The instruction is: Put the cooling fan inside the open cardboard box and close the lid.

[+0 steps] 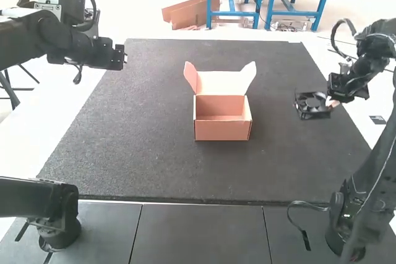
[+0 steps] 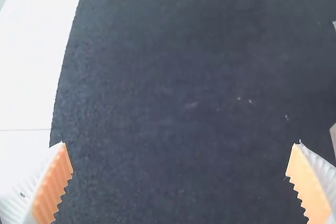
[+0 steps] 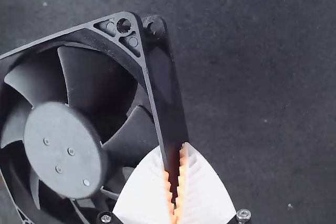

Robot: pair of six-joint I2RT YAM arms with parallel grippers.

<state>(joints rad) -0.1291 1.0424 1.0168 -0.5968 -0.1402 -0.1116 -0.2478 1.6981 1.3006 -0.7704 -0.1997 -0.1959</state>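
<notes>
Nearest the lens, the right gripper (image 3: pixel 175 157) is seen clenched on one side bar of the cooling fan (image 3: pixel 68 129), with the thin black frame pinched between its orange pads (image 3: pixel 170 182) not far from a corner screw hole. An edge hold is judged to have been chosen because the frame is the fan's rigid, narrow part; the blades and hub are left untouched.

From above, the cooling fan (image 1: pixel 311 104) is found at about 3 o'clock from the cardboard box (image 1: pixel 223 119), well apart from it and near the right border of the mat (image 1: pixel 124 140). Whether it is resting on the mat or raised slightly cannot be told.

The cardboard box is placed at the middle of the mat. Its lid (image 1: pixel 226 80) is stood up on the 12 o'clock side, so the opening is left free for a drop from above.

The left gripper (image 1: pixel 119 59) is held at about 10 o'clock from the cardboard box, over the mat's far left corner. Its fingers (image 2: pixel 52 182) are spread wide and nothing is grasped. It is judged to be parked clear until the lid must be folded down.
</notes>
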